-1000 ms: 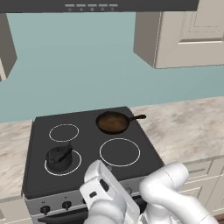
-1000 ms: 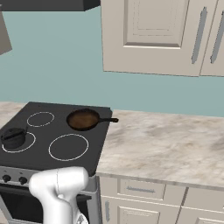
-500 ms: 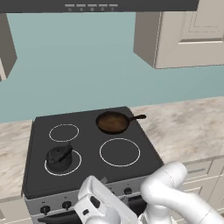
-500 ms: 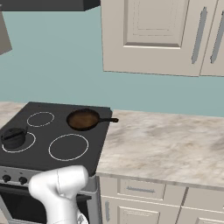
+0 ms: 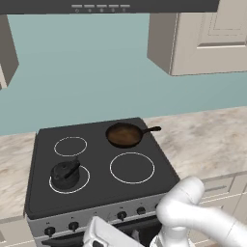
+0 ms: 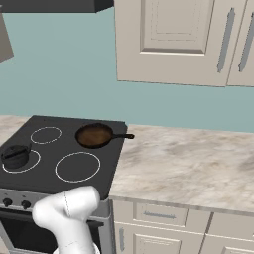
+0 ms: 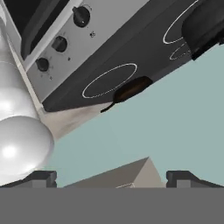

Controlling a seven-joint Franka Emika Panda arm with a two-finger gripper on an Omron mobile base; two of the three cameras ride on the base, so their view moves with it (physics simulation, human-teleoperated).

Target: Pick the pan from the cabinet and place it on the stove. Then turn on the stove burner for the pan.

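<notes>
The pan (image 5: 124,135) (image 6: 94,135), a small dark skillet with a thin straight handle pointing right, rests on the back right of the stove (image 5: 99,155) (image 6: 64,145), covering the stove burner ring there. In the rolled hand view the pan (image 7: 132,89) shows as a low dark shape on the stove (image 7: 122,48). My gripper (image 7: 113,179) is open, its fingertips (image 7: 40,177) wide apart with nothing between them. It hangs low in front of the stove's grey front, away from the pan. The beige cabinet (image 5: 202,36) (image 6: 168,39) hangs up on the right wall.
A squat black kettle (image 5: 65,173) (image 6: 15,155) (image 7: 203,24) sits on the front left ring. Small black knobs (image 5: 121,215) (image 7: 59,43) line the stove front. A marble counter (image 6: 183,163) runs to the right, above drawer units (image 6: 158,216). A range hood (image 5: 106,6) hangs overhead.
My hand has sunk lower in front of the stove's front. The pan and the kettle have stayed where they were.
</notes>
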